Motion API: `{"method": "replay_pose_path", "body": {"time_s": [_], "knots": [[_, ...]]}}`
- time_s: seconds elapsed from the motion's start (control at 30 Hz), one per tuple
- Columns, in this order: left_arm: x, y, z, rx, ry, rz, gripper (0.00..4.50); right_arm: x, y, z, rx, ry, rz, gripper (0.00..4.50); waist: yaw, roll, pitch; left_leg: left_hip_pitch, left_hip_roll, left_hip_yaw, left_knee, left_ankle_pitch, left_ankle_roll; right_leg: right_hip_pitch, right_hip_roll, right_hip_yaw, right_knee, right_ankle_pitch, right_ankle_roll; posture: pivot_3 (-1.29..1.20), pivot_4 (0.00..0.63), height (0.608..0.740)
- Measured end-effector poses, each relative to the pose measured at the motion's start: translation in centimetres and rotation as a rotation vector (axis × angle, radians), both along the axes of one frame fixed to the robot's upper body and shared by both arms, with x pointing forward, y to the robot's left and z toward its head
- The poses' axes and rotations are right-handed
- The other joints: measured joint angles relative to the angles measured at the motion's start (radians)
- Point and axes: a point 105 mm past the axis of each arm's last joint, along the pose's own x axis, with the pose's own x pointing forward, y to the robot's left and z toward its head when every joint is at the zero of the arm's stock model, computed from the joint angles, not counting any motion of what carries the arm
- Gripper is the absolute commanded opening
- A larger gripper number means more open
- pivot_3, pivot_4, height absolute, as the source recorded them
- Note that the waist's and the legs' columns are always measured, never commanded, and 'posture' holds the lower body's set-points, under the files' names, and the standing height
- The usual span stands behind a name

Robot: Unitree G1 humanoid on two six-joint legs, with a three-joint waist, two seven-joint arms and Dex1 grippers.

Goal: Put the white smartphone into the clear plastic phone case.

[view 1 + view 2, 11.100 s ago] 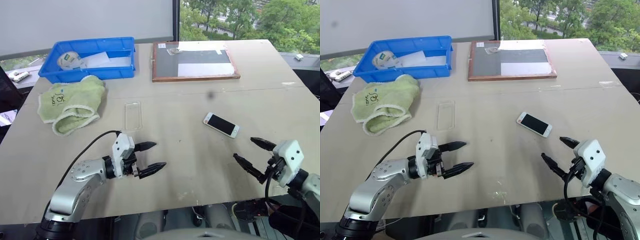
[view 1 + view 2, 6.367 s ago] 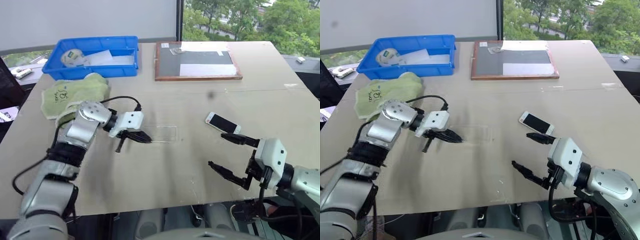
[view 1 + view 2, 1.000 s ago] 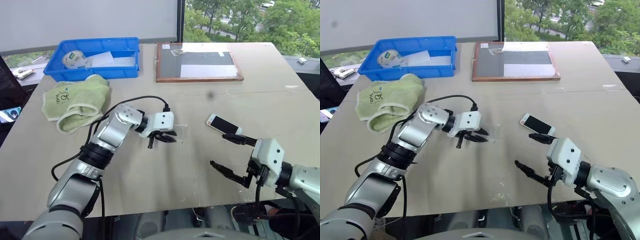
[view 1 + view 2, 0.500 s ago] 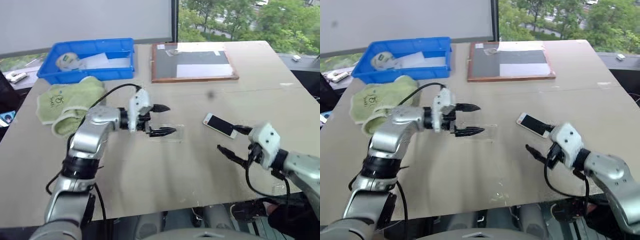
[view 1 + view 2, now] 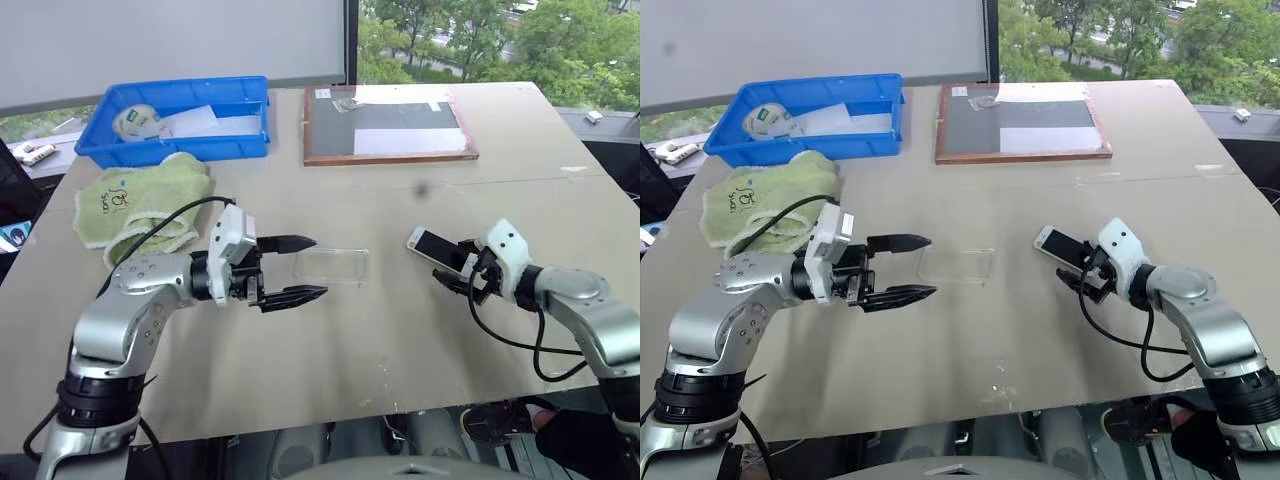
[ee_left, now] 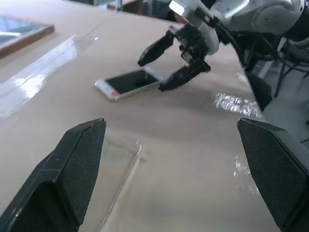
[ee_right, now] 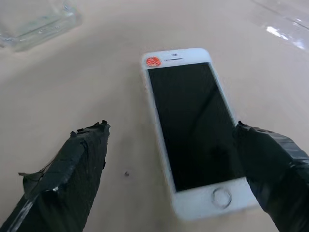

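While the case lies flat at the middle of the table, the left gripper is seen spread open just beside it, holding nothing. From the left wrist, the phone is seen past the case. From the right wrist, the open right gripper is placed over the phone's end (screen up), one finger apart from it.

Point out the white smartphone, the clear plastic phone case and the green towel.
white smartphone point(image 7: 193, 121): right wrist view, middle of its dark screen.
clear plastic phone case point(image 5: 333, 266): left eye view, middle of the see-through shell.
green towel point(image 5: 140, 200): left eye view, middle of the folded cloth.
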Motion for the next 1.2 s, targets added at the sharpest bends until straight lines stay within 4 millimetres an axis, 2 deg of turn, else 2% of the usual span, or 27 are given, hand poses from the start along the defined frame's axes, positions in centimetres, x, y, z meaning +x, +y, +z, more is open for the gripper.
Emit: {"method": "replay_pose_path", "body": {"time_s": [0.1,0.23,0.33,0.53,0.57,0.6,0.63,0.67,0.93,1.03,1.2], "knots": [[-0.5,0.1,-0.4,0.0,0.008,0.02,4.46,1.4,-0.4,-0.9,0.002,0.038,-0.024,4.5,0.0,0.0,0.0,0.0,0.0,0.0,0.0,0.0,0.0,0.0,0.0,0.0,0.0,0.0,0.0,0.0,0.15,0.74],[-0.7,0.1,-0.6,0.004,0.0,0.03,4.46,2.5,-0.4,-1.0,0.005,0.052,-0.002,4.5,0.0,0.0,0.0,0.001,0.0,0.0,0.0,0.0,0.0,0.001,0.001,0.001,0.0,0.0,-0.001,0.0,0.15,0.74],[-0.6,0.2,-0.7,0.006,-0.004,0.045,4.46,2.8,-0.3,-1.1,-0.003,0.08,0.04,4.5,-0.004,-0.001,-0.001,0.003,0.001,0.0,0.001,0.0,0.0,0.001,0.002,0.003,0.0,0.001,-0.002,0.0,0.15,0.74],[-0.6,0.4,-0.7,0.009,-0.018,0.064,4.46,2.0,-1.0,-1.6,-0.064,0.134,0.133,4.5,0.001,-0.005,-0.004,0.002,0.001,-0.001,-0.001,0.0,0.0,0.001,0.002,0.002,0.0,0.001,-0.002,0.0,0.15,0.74],[-0.5,0.5,-0.7,0.008,-0.024,0.072,4.5,2.1,-0.8,-1.8,-0.06,0.135,0.134,3.96,0.001,-0.008,-0.007,0.002,0.001,-0.001,-0.001,0.0,0.0,0.001,0.003,0.002,0.0,0.001,-0.002,0.0,0.15,0.74],[-0.5,0.5,-0.6,0.007,-0.027,0.075,4.5,2.2,-0.7,-1.9,-0.055,0.134,0.13,3.73,-0.001,-0.011,-0.009,0.003,0.001,-0.001,-0.002,0.0,0.0,0.001,0.003,0.002,0.0,0.001,-0.002,0.0,0.15,0.74],[-0.4,0.5,-0.6,0.006,-0.03,0.079,4.5,2.3,-0.8,-2.0,-0.053,0.133,0.126,3.21,-0.002,-0.012,-0.01,0.003,0.002,-0.001,-0.002,0.0,0.0,0.001,0.004,0.002,0.0,0.001,-0.002,0.0,0.15,0.74],[-0.4,0.6,-0.6,0.006,-0.031,0.089,4.5,2.2,-0.8,-2.1,-0.05,0.13,0.125,2.97,-0.002,-0.013,-0.011,0.003,0.002,-0.001,-0.002,0.0,0.0,0.001,0.004,0.002,0.0,0.001,-0.002,0.0,0.15,0.74],[-0.5,0.9,-1.4,0.006,-0.01,0.119,4.5,1.5,-1.5,-3.1,-0.004,0.076,0.085,2.94,0.007,-0.016,-0.022,0.005,0.006,-0.001,-0.002,0.0,-0.001,0.004,0.003,0.001,-0.001,0.001,-0.002,0.0,0.15,0.74],[-0.4,1.0,-1.4,0.002,-0.015,0.123,4.5,1.1,-1.5,-2.6,0.057,0.002,0.069,2.94,0.008,-0.013,-0.02,0.004,0.006,-0.001,-0.002,0.0,-0.001,0.004,0.002,0.001,-0.001,0.001,-0.002,0.0,0.15,0.74],[-0.2,1.4,-1.9,-0.003,0.002,0.126,4.5,0.3,-0.5,-1.7,0.044,-0.06,0.131,2.94,0.001,-0.006,-0.016,0.002,0.005,0.0,-0.002,0.0,0.0,0.0,0.003,0.002,-0.001,0.001,-0.002,0.0,0.15,0.74]]}}
